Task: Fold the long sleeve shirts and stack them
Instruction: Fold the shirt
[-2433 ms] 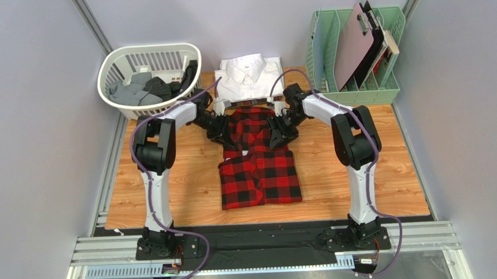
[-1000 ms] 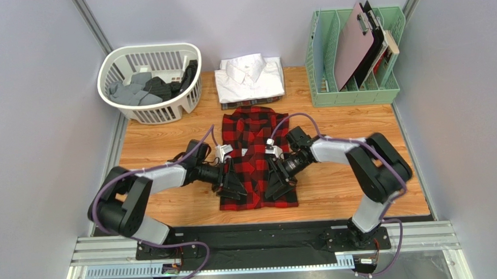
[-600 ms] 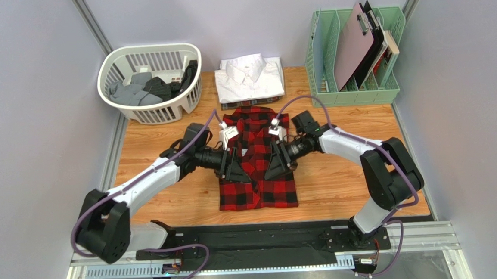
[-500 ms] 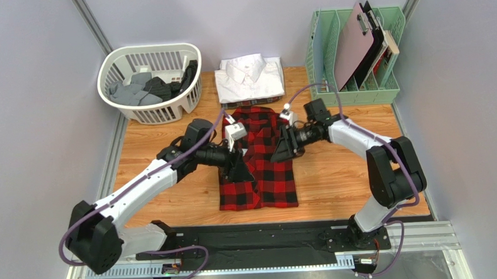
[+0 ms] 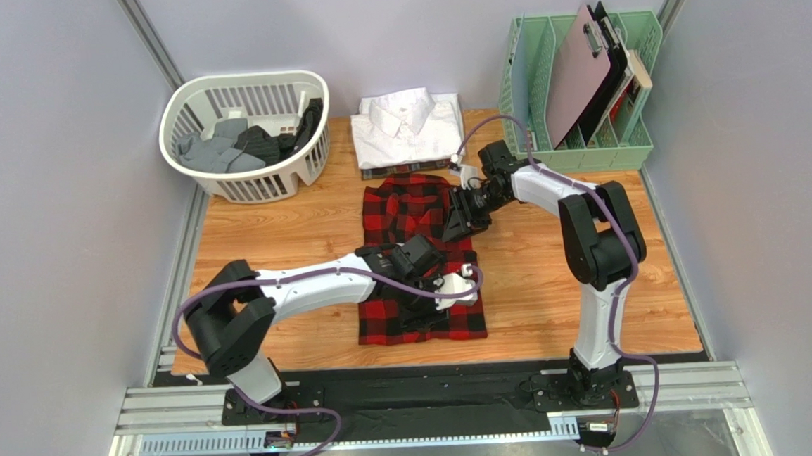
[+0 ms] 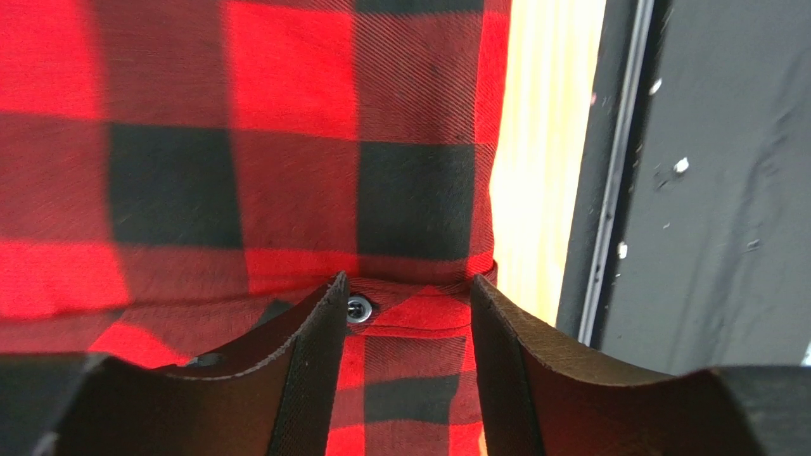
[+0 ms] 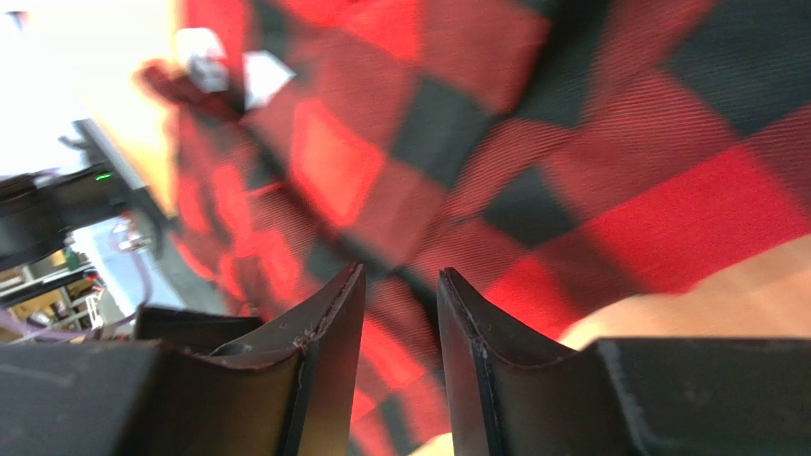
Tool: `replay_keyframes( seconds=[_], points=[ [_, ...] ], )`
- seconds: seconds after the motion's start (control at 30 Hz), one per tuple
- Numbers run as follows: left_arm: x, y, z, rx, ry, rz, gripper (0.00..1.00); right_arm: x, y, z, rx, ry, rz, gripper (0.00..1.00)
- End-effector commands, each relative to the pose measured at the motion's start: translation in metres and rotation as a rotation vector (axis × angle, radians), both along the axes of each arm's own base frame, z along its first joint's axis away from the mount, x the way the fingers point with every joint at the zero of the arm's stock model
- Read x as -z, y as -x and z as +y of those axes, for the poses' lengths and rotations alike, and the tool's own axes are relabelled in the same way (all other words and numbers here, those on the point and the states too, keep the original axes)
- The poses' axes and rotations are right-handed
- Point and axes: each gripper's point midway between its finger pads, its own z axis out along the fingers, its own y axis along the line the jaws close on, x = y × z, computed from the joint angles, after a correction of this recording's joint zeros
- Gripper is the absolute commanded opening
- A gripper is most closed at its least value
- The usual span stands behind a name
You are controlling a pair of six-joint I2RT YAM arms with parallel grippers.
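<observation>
The red-and-black checked flannel shirt (image 5: 412, 222) lies flat in the middle of the wooden table (image 5: 274, 247), collar toward the back. My left gripper (image 5: 441, 302) reaches across its lower right part. In the left wrist view (image 6: 405, 285) it is open just above the flannel (image 6: 286, 95), by a button near the cloth's edge. My right gripper (image 5: 460, 216) is at the shirt's upper right edge. In the right wrist view (image 7: 400, 275) its jaws stand a little apart over the blurred flannel (image 7: 571, 142). The folded white shirt (image 5: 409, 125) lies at the back on the dark plaid shirt (image 5: 407, 169).
A white laundry basket (image 5: 186, 104) with grey and dark clothes stands at the back left. A green file rack (image 5: 585, 148) with clipboards stands at the back right. A black mat (image 5: 441, 379) runs along the table's near edge.
Both grippers ran from the collar down the shirt and back up. Since then the left arm swung to the shirt's lower right and the right gripper moved to its upper right edge.
</observation>
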Motion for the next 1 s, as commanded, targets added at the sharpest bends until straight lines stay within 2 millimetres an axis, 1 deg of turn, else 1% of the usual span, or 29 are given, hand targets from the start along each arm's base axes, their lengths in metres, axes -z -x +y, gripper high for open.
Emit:
replay_keyframes(
  seconds=[0.0,0.03,0.07,0.1,0.2,0.23,0.27,0.33,0.4,0.43,0.47,0.5,0.53,0.57,0.6,0.63,0.67,0.7,0.73,0.77,0.8,0.83,0.87,0.9,0.93,0.97],
  points=[
    [0.022,0.014,0.018,0.091,-0.135,0.007,0.55,0.024,-0.029,-0.014,-0.013,0.141,-0.070,0.39],
    [0.028,0.019,0.023,0.107,-0.161,0.023,0.54,0.027,-0.033,-0.015,-0.013,0.158,-0.073,0.39],
    [0.031,0.024,0.026,0.119,-0.174,0.041,0.54,0.037,-0.032,-0.018,-0.017,0.182,-0.046,0.38],
    [0.035,0.030,0.031,0.128,-0.195,0.063,0.53,0.034,-0.041,-0.020,-0.019,0.202,-0.075,0.38],
    [0.043,0.046,0.038,0.179,-0.233,0.094,0.52,0.039,-0.047,-0.024,-0.022,0.242,-0.083,0.38],
    [0.045,0.050,0.040,0.202,-0.241,0.091,0.52,0.034,-0.054,-0.023,-0.029,0.239,-0.105,0.38],
    [0.046,0.055,0.039,0.225,-0.240,0.086,0.52,0.032,-0.054,-0.024,-0.032,0.240,-0.102,0.38],
    [0.045,0.059,0.037,0.249,-0.231,0.084,0.53,0.024,-0.051,-0.021,-0.048,0.221,-0.109,0.39],
    [0.042,0.059,0.032,0.254,-0.213,0.090,0.54,0.014,-0.042,-0.018,-0.066,0.193,-0.100,0.41],
    [0.039,0.058,0.028,0.252,-0.200,0.082,0.55,0.002,-0.038,-0.017,-0.072,0.178,-0.115,0.42],
    [0.036,0.055,0.025,0.246,-0.191,0.073,0.56,-0.004,-0.028,-0.018,-0.081,0.169,-0.101,0.44],
    [0.026,0.052,0.020,0.229,-0.160,0.064,0.57,-0.013,-0.023,-0.017,-0.090,0.152,-0.106,0.44],
    [0.018,0.051,0.017,0.214,-0.132,0.064,0.58,-0.036,-0.021,-0.018,-0.086,0.137,-0.151,0.45],
    [0.008,0.049,0.015,0.187,-0.087,0.094,0.58,-0.043,-0.012,-0.020,-0.083,0.134,-0.142,0.46],
    [-0.013,0.048,0.014,0.152,-0.023,0.108,0.60,-0.054,-0.006,-0.019,-0.080,0.107,-0.140,0.46],
    [-0.026,0.046,0.014,0.120,0.031,0.134,0.61,-0.080,0.001,-0.020,-0.066,0.064,-0.175,0.47],
    [-0.044,0.036,0.016,0.052,0.118,0.198,0.63,-0.088,0.009,-0.018,-0.044,0.028,-0.155,0.50],
    [-0.067,0.033,0.019,-0.020,0.214,0.232,0.68,-0.089,0.031,-0.013,-0.059,-0.035,-0.102,0.52],
    [-0.080,0.029,0.022,-0.069,0.281,0.276,0.70,-0.090,0.044,-0.009,-0.064,-0.074,-0.075,0.54],
    [-0.104,0.017,0.030,-0.132,0.389,0.315,0.72,-0.103,0.052,-0.002,-0.057,-0.132,-0.079,0.56],
    [-0.107,0.011,0.034,-0.203,0.424,0.352,0.73,-0.090,0.066,-0.002,-0.062,-0.135,-0.035,0.57],
    [-0.110,0.005,0.038,-0.243,0.444,0.365,0.73,-0.088,0.074,0.005,-0.085,-0.144,-0.032,0.58],
    [-0.111,-0.006,0.046,-0.292,0.460,0.372,0.73,-0.084,0.077,0.008,-0.098,-0.144,-0.037,0.58],
    [-0.105,-0.009,0.051,-0.327,0.442,0.386,0.73,-0.077,0.084,0.014,-0.121,-0.137,-0.020,0.58],
    [-0.099,-0.013,0.054,-0.353,0.420,0.396,0.72,-0.071,0.086,0.016,-0.131,-0.132,-0.006,0.58],
    [-0.083,-0.021,0.062,-0.414,0.371,0.441,0.71,-0.066,0.088,0.018,-0.138,-0.129,0.010,0.56]
  ],
)
